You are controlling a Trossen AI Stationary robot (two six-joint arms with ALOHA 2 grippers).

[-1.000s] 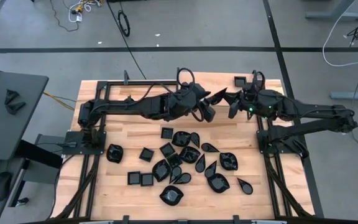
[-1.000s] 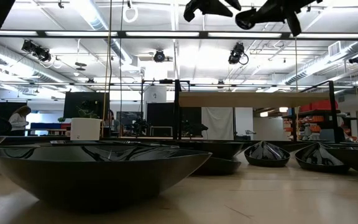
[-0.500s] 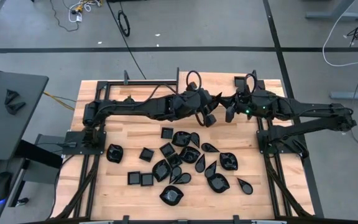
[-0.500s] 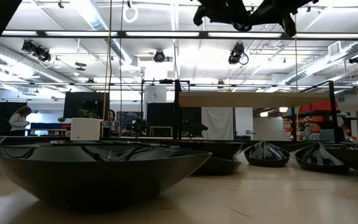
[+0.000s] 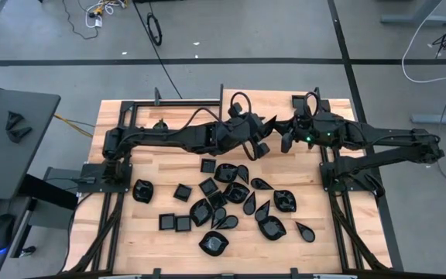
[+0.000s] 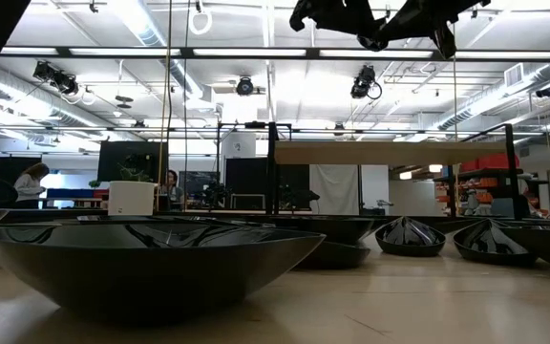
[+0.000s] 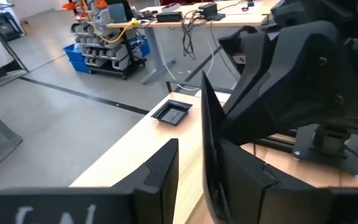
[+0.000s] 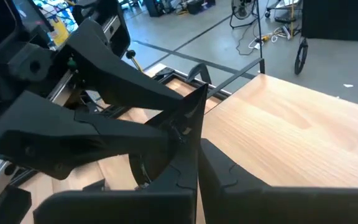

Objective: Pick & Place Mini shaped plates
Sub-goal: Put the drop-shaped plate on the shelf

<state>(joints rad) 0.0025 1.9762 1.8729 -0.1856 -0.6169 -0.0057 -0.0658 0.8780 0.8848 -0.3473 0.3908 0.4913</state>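
A thin glossy black mini plate (image 7: 211, 146) stands on edge, its long axis running up and away, between the still-open left gripper (image 5: 259, 133) fingers above the table's (image 5: 169, 201) far middle. The right gripper (image 5: 287, 133), clenched, pinches the same plate's edge. The other mini plates (image 5: 231, 198) lie clustered nearer the front, with bare wood all around them.

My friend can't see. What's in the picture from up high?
Two dark robot arms meet above the far side of a wooden table, the left claw and right claw nearly touching over a thin black plate. Many small shiny black plates lie scattered nearer the camera.
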